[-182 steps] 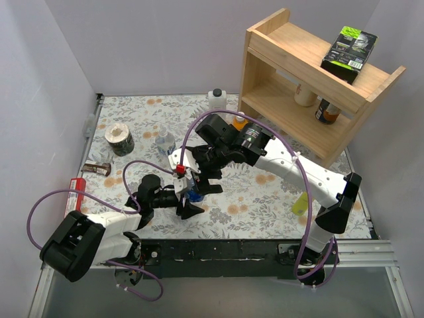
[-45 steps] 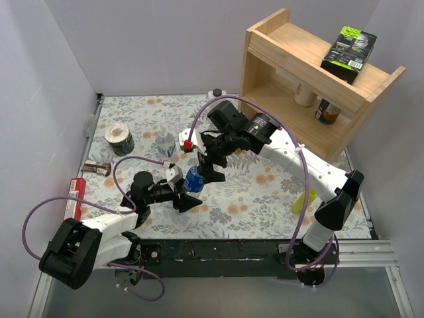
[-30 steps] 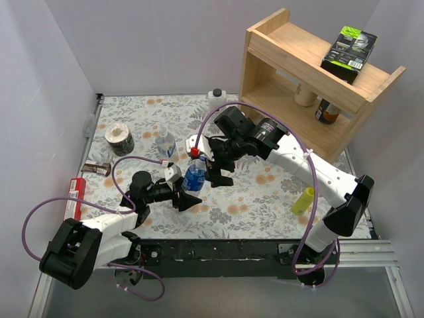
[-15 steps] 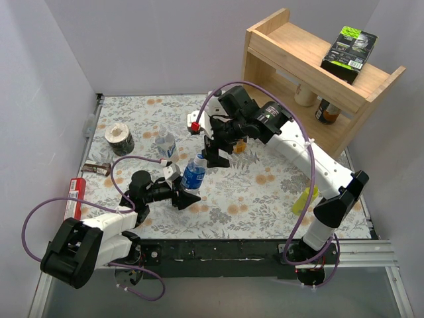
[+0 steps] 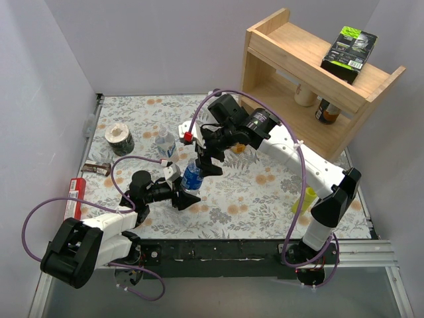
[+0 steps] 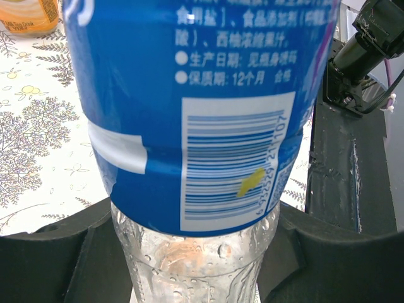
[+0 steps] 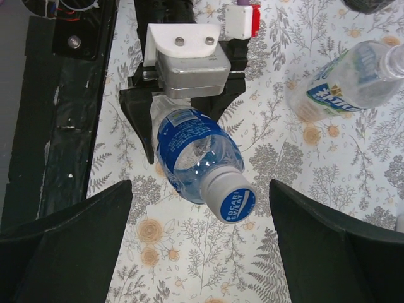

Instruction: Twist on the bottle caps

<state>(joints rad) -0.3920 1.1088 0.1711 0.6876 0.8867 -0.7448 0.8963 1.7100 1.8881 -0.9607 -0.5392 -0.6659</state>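
My left gripper [image 5: 183, 197] is shut on the clear base of a blue-labelled bottle [image 5: 192, 177] and holds it tilted, neck up toward the right arm; the bottle fills the left wrist view [image 6: 202, 107]. A whitish cap with a blue top [image 7: 230, 196] sits on its neck. My right gripper [image 5: 208, 163] hovers just above the cap, jaws wide open; its fingers [image 7: 63, 243] stand well apart from the cap. A second clear bottle [image 5: 164, 142] stands at the back left [image 7: 344, 79]. The orange bottle [image 5: 238, 143] is partly hidden behind the right arm.
A white square bottle [image 5: 216, 98] stands at the back. A wooden shelf [image 5: 311, 86] fills the back right. A yellow squeeze bottle [image 5: 302, 201] lies at right. A tape roll [image 5: 120, 140], a wrapped bar [image 5: 97, 169] and a red box [image 5: 74, 193] are at left.
My right gripper shifted a little toward the back, still open above the bottle. My left gripper kept hold of the bottle and tilted it a little.
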